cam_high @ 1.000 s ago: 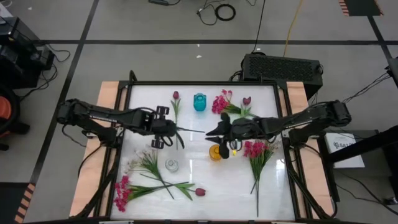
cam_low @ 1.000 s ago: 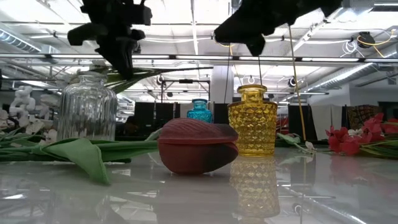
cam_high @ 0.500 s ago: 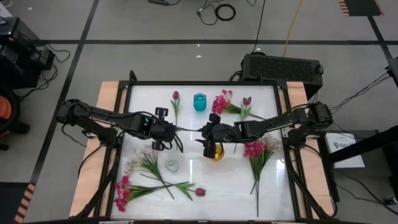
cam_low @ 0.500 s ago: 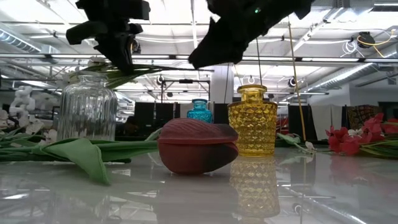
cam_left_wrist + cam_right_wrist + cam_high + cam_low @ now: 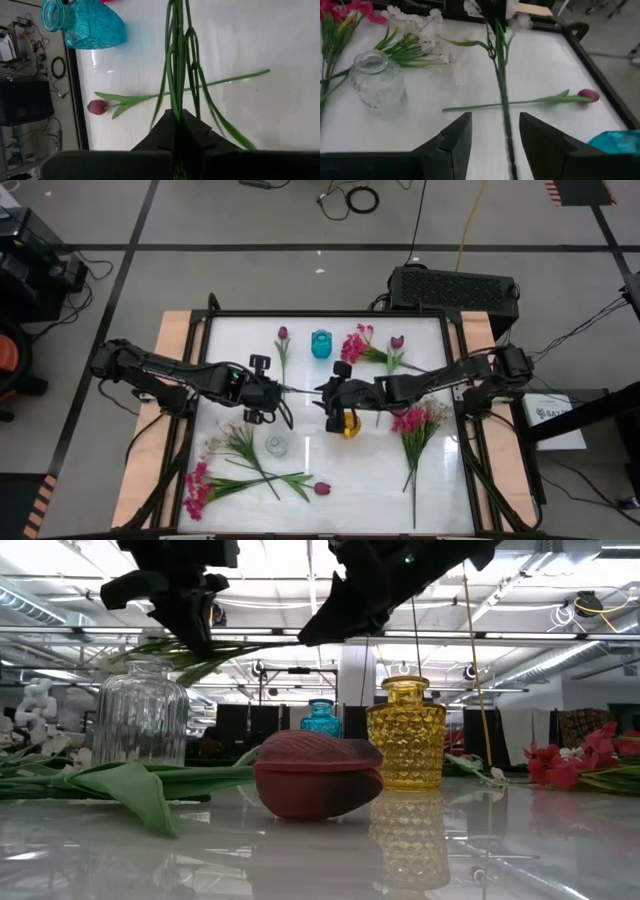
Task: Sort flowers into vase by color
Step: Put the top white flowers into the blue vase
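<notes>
My left gripper (image 5: 256, 392) (image 5: 175, 114) hovers above the table's middle, shut on a green-stemmed flower (image 5: 295, 389) with leaves; white blossoms (image 5: 521, 21) show beside its fingers. The stem (image 5: 506, 115) runs level toward the table's right. There my right gripper (image 5: 326, 394) (image 5: 495, 120) is open, one finger on either side of the stem's free end, with no touch that I can see. A clear glass vase (image 5: 276, 445), a yellow vase (image 5: 405, 735) under the right arm, and a teal vase (image 5: 321, 343) stand on the table. My left gripper pinches the flower's stem (image 5: 175, 102) between its two shut fingers, at the end where the white blossoms are. The fingers point steeply down, across the level stem. The flower is lifted clear, and its long stem juts out level past the fingertips toward the right gripper.
Flowers lie flat around the vases: a white spray (image 5: 225, 442), magenta clusters (image 5: 197, 490) (image 5: 410, 420) (image 5: 355, 345), and maroon tulips (image 5: 320, 488) (image 5: 283, 333) (image 5: 397, 342). The black frame (image 5: 200, 360) borders the white table.
My right gripper has moved toward the table's left, over the yellow vase, up to the free end of the stem that the left gripper holds. The left gripper and its flower have stayed nearly in place.
</notes>
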Controlling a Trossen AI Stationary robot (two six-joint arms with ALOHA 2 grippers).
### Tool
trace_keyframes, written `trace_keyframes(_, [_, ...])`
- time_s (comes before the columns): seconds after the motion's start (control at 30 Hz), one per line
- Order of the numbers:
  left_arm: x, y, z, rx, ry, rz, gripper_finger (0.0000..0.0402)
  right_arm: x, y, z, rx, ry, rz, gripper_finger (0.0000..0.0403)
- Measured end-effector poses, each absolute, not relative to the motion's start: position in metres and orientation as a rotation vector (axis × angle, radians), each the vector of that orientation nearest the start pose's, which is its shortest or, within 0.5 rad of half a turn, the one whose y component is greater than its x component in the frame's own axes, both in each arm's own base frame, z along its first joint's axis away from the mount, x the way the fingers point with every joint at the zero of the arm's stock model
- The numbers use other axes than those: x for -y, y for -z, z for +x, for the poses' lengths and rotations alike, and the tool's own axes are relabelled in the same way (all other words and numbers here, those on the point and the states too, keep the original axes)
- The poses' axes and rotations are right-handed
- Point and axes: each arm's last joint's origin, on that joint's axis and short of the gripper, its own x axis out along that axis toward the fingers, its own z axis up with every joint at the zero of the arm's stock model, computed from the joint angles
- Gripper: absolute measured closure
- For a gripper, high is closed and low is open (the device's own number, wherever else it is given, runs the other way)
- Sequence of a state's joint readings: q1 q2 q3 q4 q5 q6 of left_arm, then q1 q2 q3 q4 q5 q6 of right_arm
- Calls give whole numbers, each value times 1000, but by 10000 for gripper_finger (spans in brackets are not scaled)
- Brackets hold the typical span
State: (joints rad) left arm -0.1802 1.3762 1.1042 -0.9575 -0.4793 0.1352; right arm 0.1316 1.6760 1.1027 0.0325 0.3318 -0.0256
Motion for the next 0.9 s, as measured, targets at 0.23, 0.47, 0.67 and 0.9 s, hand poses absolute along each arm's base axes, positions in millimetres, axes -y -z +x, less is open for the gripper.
trace_keyframes(0.23, [32, -266, 251, -1189, -180, 518, 388, -48, -235, 363, -528, 277, -247, 198])
trace_keyframes(0.47, [33, -267, 251, -1182, -176, 516, 388, -44, -231, 363, -564, 285, -241, 189])
trace_keyframes(0.67, [34, -267, 251, -1181, -173, 518, 388, -39, -229, 363, -578, 270, -204, 245])
trace_keyframes(0.9, [34, -267, 251, -1181, -173, 518, 388, -36, -227, 363, -597, 244, -177, 345])
